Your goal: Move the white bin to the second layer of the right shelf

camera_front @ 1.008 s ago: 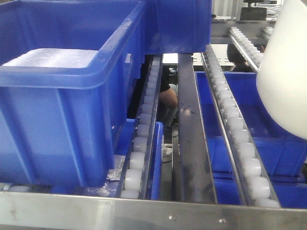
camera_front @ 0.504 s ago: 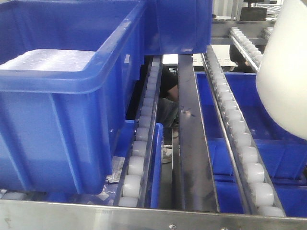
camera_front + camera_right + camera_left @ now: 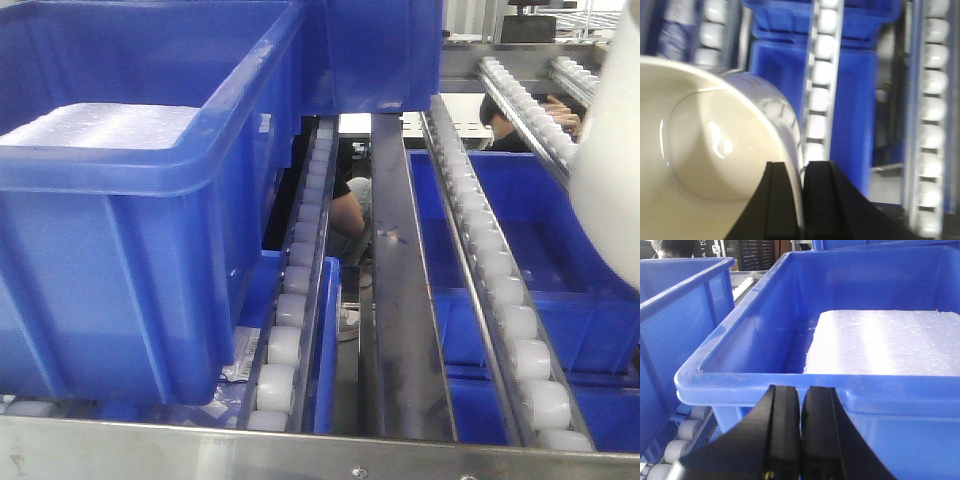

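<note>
Roller shelf (image 3: 500, 290) below; white bin (image 3: 715, 150) shifted right, mostly cropped, pinched by right gripper (image 3: 792, 200); left gripper (image 3: 800, 435) closed, empty.

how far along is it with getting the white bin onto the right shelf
Done: the right claw is shut on the rim of the white bin, which is lifted off any surface.
In hand: the bin hangs at the right edge of the front view, above the roller tracks.
Left: setting it on the rollers and letting go. The left claw is shut and empty by a blue crate.
</note>
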Available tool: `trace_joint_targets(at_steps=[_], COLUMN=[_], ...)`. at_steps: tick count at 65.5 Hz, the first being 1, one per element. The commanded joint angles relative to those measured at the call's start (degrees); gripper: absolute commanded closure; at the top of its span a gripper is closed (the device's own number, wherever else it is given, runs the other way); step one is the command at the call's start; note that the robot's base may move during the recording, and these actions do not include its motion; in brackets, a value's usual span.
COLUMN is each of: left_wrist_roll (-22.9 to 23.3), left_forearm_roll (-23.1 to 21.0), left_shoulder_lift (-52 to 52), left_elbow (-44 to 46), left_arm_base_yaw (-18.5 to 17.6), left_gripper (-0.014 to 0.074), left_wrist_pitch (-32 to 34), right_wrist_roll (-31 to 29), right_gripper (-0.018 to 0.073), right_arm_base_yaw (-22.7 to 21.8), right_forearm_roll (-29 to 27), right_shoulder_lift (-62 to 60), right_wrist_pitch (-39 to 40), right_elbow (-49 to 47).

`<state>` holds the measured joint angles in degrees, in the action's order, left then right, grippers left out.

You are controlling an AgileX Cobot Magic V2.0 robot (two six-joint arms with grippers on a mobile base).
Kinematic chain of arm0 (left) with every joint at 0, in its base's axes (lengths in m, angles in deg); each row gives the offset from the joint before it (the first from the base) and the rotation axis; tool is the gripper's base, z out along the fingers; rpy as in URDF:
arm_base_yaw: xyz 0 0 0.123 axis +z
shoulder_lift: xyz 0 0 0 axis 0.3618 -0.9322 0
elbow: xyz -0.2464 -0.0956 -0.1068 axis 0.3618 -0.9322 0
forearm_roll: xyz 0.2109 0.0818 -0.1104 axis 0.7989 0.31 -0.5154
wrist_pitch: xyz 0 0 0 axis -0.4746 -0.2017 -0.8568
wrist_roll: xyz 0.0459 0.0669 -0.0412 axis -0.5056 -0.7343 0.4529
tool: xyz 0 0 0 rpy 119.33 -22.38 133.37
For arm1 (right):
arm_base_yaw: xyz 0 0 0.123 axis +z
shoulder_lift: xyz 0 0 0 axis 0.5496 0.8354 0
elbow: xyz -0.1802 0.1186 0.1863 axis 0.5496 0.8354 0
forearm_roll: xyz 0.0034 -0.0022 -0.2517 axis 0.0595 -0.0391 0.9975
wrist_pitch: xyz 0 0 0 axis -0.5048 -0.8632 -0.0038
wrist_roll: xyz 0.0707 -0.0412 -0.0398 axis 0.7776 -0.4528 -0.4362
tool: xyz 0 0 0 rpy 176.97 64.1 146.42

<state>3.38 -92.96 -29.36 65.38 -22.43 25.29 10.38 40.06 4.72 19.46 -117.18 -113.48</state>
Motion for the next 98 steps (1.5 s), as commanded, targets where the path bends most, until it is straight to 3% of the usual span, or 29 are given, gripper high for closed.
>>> trace_joint_targets(at_steps=[1, 19, 29, 69, 98], left_wrist_roll=[0.15, 0.15, 0.15, 0.15, 0.15], left_forearm_roll=[-0.35, -0.35, -0.35, -0.35, -0.35], left_shoulder_lift=[0.91, 0.91, 0.91, 0.91, 0.91], left_elbow=[-2.11, -2.11, -2.11, -2.11, -2.11], left_arm_base_yaw=[0.12, 0.12, 0.12, 0.12, 0.12], left_gripper=[0.0512, 0.0512, 0.0512, 0.0512, 0.0512], left_wrist_pitch=[4.83, 4.83, 4.83, 4.83, 4.83], right_wrist_roll=[-0.22, -0.94, -9.57, -12.13, -12.13], right_gripper=[0.0502, 0.0502, 0.0503, 0.0503, 0.0503], right_arm_base_yaw=[-0.64, -6.81, -8.69, -8.69, -8.69], right_forearm_roll=[1.47, -0.80, -7.74, -10.95, -12.20], right_shoulder_lift=[1.50, 7.40, 7.76, 14.32, 14.25], right_wrist_pitch=[4.44, 6.60, 7.96, 9.36, 12.33], right_elbow=[-1.50, -1.50, -1.43, -1.25, 5.55])
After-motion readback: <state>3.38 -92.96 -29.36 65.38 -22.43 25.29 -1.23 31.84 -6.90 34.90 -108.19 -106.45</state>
